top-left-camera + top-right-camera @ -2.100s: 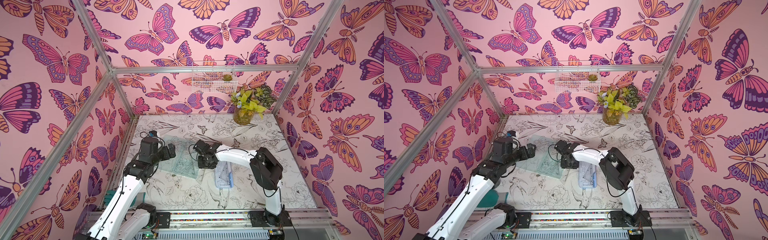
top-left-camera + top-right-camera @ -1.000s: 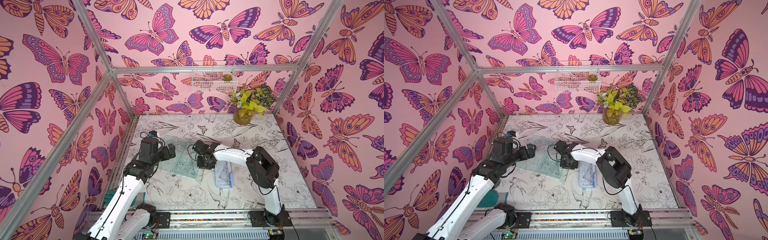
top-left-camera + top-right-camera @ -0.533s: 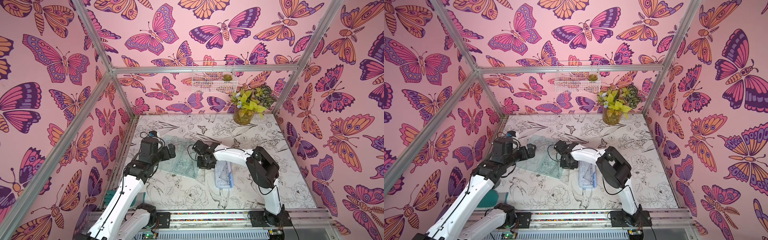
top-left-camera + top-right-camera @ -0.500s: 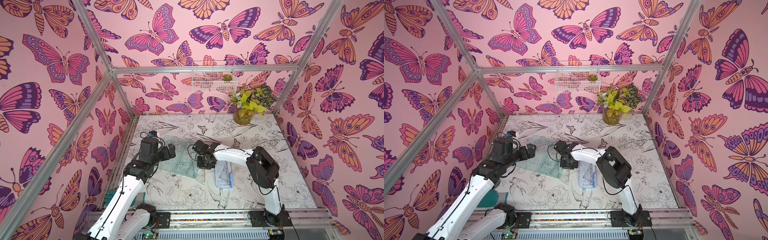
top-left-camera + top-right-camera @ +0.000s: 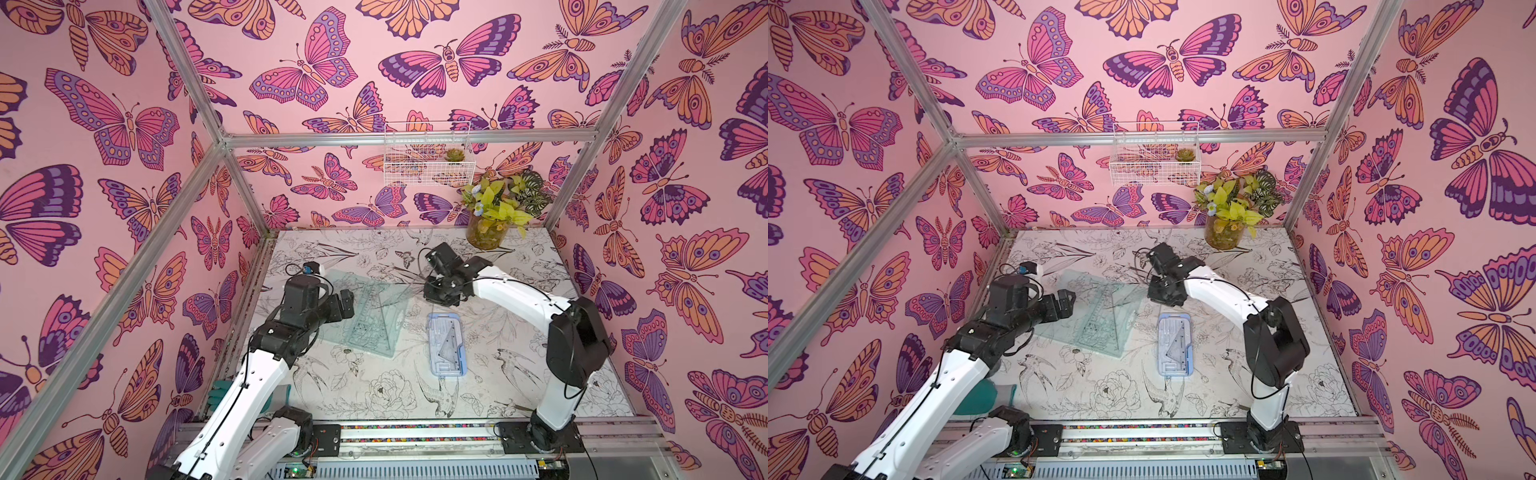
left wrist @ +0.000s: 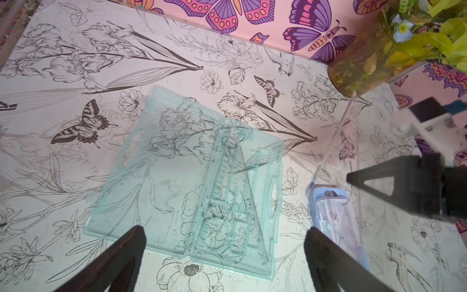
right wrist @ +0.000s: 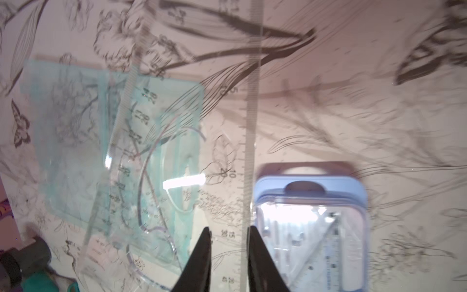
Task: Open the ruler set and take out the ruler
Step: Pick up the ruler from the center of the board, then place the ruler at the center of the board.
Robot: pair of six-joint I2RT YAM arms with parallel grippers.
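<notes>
Your right claw (image 7: 228,228) is pinching the clear ruler (image 7: 250,121) by one edge. It has carried it up and away from the green ruler case (image 6: 141,182), so the take-out looks all but done. Your left claw (image 6: 225,228) hovers spread wide over that case, which lies open on the worktop (image 5: 374,399) with a set square and protractor inside. Just beside it, the blue case (image 7: 310,180) is shut on its own set square.

My ruler set (image 5: 365,320), clear teal plastic, lies opened flat with pieces inside. The clear ruler (image 7: 237,177) is out, held tilted in my right gripper (image 7: 230,227).
</notes>
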